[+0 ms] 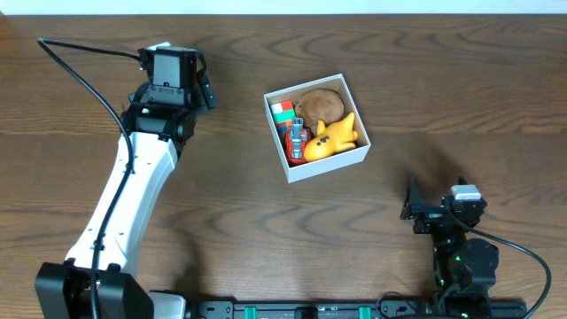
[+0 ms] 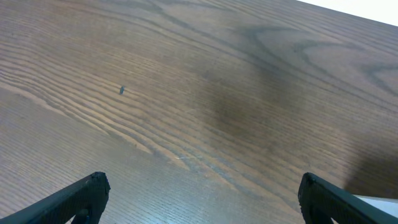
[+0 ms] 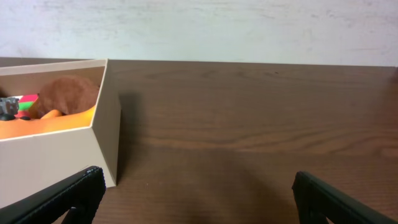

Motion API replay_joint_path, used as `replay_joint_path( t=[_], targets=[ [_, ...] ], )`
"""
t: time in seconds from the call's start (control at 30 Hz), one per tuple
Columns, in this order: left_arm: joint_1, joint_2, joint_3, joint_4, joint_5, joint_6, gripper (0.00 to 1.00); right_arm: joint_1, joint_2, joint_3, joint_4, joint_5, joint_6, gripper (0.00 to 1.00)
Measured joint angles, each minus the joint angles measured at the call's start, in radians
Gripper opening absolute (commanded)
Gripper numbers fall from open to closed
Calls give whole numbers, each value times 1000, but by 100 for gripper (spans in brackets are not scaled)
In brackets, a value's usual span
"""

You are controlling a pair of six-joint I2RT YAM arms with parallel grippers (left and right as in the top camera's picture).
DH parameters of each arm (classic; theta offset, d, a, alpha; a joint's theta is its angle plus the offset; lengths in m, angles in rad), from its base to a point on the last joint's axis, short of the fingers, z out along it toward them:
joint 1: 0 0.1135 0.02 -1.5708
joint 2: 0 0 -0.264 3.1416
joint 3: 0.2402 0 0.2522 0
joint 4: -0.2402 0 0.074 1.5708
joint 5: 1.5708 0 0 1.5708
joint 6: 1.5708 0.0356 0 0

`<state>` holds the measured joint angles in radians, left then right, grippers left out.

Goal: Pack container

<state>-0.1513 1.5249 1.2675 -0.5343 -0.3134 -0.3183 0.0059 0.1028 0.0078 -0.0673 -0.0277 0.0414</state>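
Container (image 1: 332, 163) sits on the brown desk (image 1: 461, 80), a little toward 1 o'clock from the middle of the overhead view. It is a white box with its top open.

From above you can see four toys inside. A round brown fuzzy toy (image 1: 321, 105) is at 1 o'clock in the box. A yellow toy (image 1: 337, 137) is at 5 o'clock. A red and green block (image 1: 282, 110) is at 10 o'clock. A small red and grey car (image 1: 296, 139) is at 7 o'clock.

The left fingers (image 1: 206, 89) are at 9 o'clock from the box, well apart from it. The right fingers (image 1: 414, 211) are at 4 o'clock from it, also apart.

The right wrist view shows the box from the side, at 9 o'clock in that picture. You see its plain side wall (image 3: 50, 162), with the brown toy and a strip of orange-yellow peeking over the edge. A pale wall (image 3: 217, 28) stands behind the desk. The two fingers are spread wide with nothing between them.

The left wrist view shows a bit of the box at the lower right and no toys. It also shows wood grain and one tiny dark speck (image 2: 122, 90). Those fingers are spread wide too and hold nothing.
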Motion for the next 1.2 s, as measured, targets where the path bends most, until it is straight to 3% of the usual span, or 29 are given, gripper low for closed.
replay_joint_path(
  t=[0.37,0.57,0.8,0.97,1.2],
  targets=[
    [0,-64,0,-5,0,10,98,0,0,0,0,0,0,99],
    [0,-369,-19,-29,0,55,98,0,0,0,0,0,0,99],
    [0,-795,-53,-273,0,66,98,0,0,0,0,0,0,99],
    [0,-978,-57,-410,0,70,98,0,0,0,0,0,0,99],
    [14,-1164,-159,-422,-1,58,98,0,0,0,0,0,0,99]
  ],
)
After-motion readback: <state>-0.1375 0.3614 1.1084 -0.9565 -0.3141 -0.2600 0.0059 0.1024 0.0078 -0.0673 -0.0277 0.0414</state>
